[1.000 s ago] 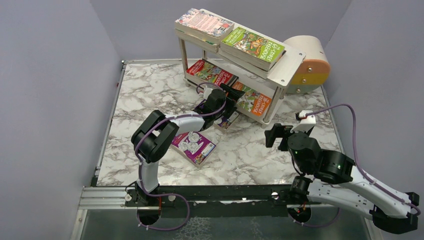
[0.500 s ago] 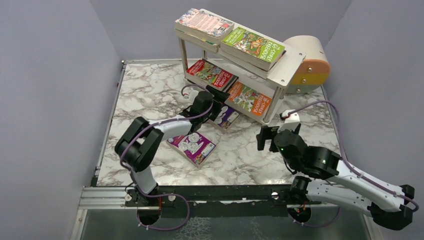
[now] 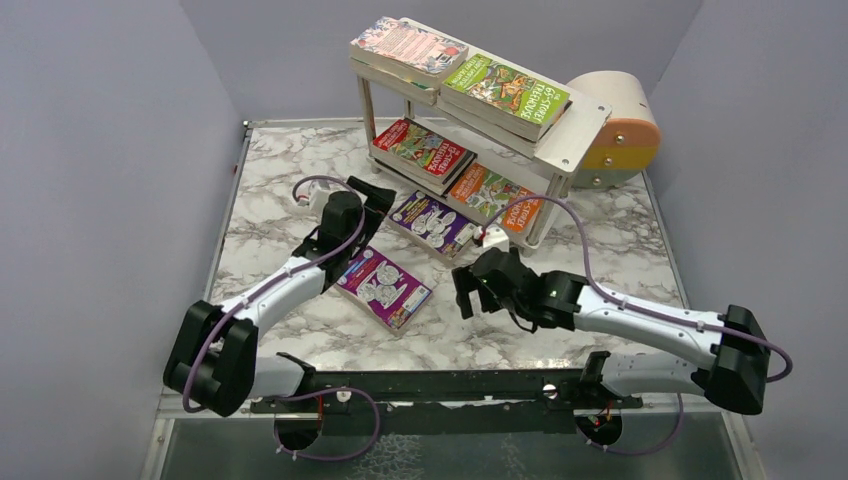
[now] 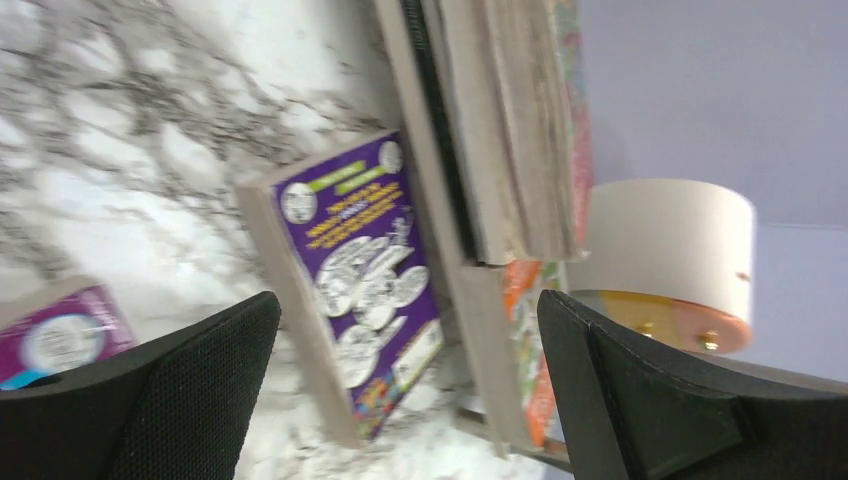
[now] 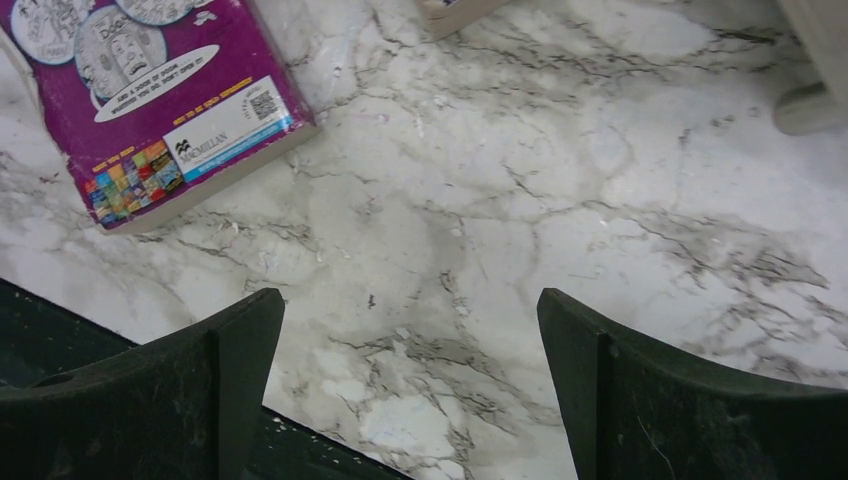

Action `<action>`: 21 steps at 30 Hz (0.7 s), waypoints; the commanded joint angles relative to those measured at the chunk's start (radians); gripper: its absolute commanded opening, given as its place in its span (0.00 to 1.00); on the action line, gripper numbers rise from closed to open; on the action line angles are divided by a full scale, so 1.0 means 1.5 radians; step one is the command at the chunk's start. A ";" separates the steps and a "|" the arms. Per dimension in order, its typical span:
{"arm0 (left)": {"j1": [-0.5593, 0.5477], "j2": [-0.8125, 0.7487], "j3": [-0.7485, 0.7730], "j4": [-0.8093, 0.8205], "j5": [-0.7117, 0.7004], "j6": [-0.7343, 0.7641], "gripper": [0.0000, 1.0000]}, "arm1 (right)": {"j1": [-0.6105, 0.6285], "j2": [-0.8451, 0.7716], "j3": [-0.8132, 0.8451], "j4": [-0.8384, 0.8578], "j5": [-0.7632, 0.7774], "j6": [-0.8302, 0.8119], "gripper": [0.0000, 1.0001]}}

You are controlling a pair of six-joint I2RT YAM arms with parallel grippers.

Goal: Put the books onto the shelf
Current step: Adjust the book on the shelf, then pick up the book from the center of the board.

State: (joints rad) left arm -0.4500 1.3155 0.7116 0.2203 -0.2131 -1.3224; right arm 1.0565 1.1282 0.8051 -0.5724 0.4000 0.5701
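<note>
**A:** Where do things stand?

**B:** My left end effector (image 3: 368, 197) and right end effector (image 3: 466, 293) both gape wide, holding nothing. Two books lie on the surface (image 3: 290, 170). The dark purple book (image 3: 432, 222) is just beside the shelf (image 3: 575, 130), and the magenta book (image 3: 385, 288) is nearer, between my arms.

**A:** The risk?

**B:** They lie flat, so my fingers may only shove them, perhaps into the shelf's legs. My arms are close together and could clash.

**A:** Obstacles?

**B:** The green book (image 3: 505, 92) and pink-patterned book (image 3: 405, 42) cover the top tier. The red book (image 3: 425, 148) and orange book (image 3: 500, 200) cover the lower one. The round box (image 3: 620, 125) stands far right.
</note>
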 commanded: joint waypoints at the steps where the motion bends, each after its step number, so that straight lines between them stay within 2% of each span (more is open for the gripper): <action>1: 0.010 -0.083 -0.022 -0.099 -0.089 0.113 0.97 | 0.002 0.053 0.022 0.095 -0.086 -0.013 0.96; 5: 0.017 -0.159 -0.063 -0.151 -0.175 0.140 0.96 | 0.010 0.129 0.038 0.122 -0.108 -0.021 0.96; 9: 0.042 -0.201 -0.095 -0.181 -0.187 0.141 0.95 | 0.018 0.189 0.059 0.140 -0.119 -0.030 0.96; 13: 0.070 -0.215 -0.127 -0.193 -0.153 0.128 0.95 | 0.020 0.226 0.072 0.161 -0.127 -0.031 0.96; 21: 0.152 -0.198 -0.202 -0.151 -0.020 0.112 0.95 | 0.021 0.287 0.087 0.186 -0.143 -0.039 0.96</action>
State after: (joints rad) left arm -0.2726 1.0065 0.4442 -0.0242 -0.3561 -1.1397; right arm 1.0801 1.5154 0.9031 -0.3450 0.2188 0.5262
